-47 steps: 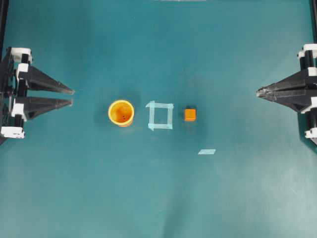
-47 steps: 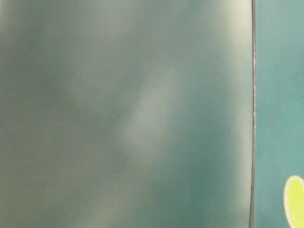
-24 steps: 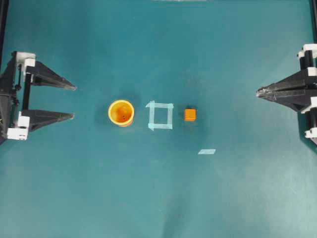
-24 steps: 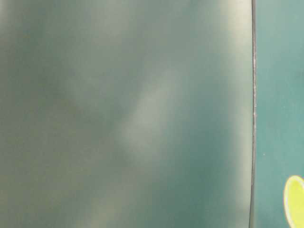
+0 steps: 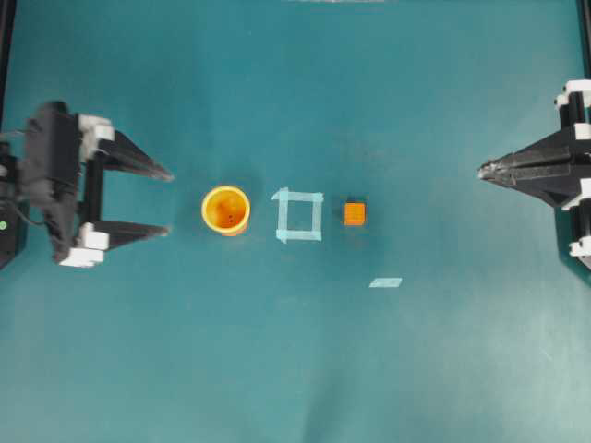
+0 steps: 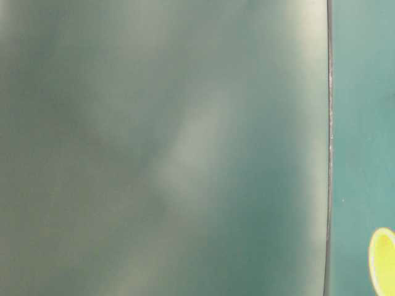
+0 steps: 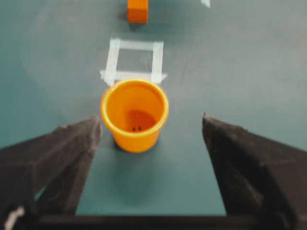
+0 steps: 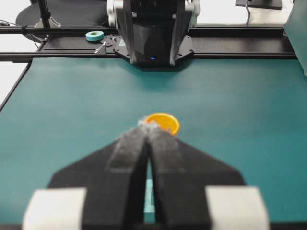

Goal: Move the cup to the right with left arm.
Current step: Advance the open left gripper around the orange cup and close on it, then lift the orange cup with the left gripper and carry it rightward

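The yellow-orange cup (image 5: 226, 209) stands upright and empty on the teal table, left of a tape square (image 5: 299, 215). My left gripper (image 5: 169, 201) is open, its two black fingers spread wide, tips a short way left of the cup and not touching it. In the left wrist view the cup (image 7: 135, 114) stands ahead of my left gripper (image 7: 151, 120), nearer the left finger (image 7: 72, 148). My right gripper (image 5: 482, 172) is shut at the far right edge. In the right wrist view the right gripper (image 8: 147, 125) hides part of the cup (image 8: 164, 122). A slice of the cup's rim (image 6: 382, 259) shows in the table-level view.
A small orange cube (image 5: 355, 213) sits right of the tape square, with a loose strip of tape (image 5: 386, 282) further toward the front right. The left arm's base (image 8: 152, 28) stands at the table's far end in the right wrist view. The cube (image 7: 137, 10) lies beyond the tape square (image 7: 134, 61).
My left gripper has opened from partly open to wide and moved right toward the cup. The cup, cube and right arm have not moved.
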Controlling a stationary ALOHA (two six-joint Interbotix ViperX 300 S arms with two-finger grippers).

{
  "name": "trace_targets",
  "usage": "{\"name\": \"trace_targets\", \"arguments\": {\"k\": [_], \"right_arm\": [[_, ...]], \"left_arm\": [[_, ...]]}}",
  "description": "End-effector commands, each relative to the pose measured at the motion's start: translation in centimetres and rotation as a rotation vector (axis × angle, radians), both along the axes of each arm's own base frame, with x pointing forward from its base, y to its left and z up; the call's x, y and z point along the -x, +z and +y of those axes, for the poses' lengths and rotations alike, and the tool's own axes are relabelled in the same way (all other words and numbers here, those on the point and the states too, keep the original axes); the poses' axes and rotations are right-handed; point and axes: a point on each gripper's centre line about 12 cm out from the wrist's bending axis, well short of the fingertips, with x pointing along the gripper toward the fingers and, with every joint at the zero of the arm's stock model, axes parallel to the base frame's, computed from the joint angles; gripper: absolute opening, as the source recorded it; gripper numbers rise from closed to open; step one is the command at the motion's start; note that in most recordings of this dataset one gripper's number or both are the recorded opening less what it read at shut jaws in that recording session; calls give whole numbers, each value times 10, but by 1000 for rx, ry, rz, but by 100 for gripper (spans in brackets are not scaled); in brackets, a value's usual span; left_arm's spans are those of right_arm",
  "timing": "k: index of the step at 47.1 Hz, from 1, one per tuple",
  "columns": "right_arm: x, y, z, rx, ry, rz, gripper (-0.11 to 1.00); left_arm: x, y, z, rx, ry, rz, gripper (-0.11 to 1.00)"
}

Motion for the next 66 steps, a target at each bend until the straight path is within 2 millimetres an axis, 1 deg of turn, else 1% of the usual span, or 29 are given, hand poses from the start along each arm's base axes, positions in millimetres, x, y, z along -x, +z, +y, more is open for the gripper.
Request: {"name": "trace_targets", "arguments": {"k": [1,7,13,26,38,48,56,66], "right_arm": [[-2,13,0,-3,0,-28,-1],[-2,13,0,-5,0,-18,-1],[-1,15,0,-5,0,-12,-1],[0,17,0,-3,0,-14,-1],[0,18,0,-3,0,-15,-1],[0,20,0,-3,0,-20,-1],[0,21,0,-2,0,-21,-1],[0,22,0,-2,0,-23,-1]], "left_arm": [[-10,-9,0,-5,-4,17,82],[-18,-31,0,-4,-5,72,82],[-22,-46,0,-2,-3,104,83],[-33,-66,0,-1,-4,127,83],[-48,-78,0,-1,-6,120,83],[-64,-84,1,-8,-6,104,83],[-76,-84,7,-39,-3,97,83],[-87,-83,14,-46,12,82,83]]}}
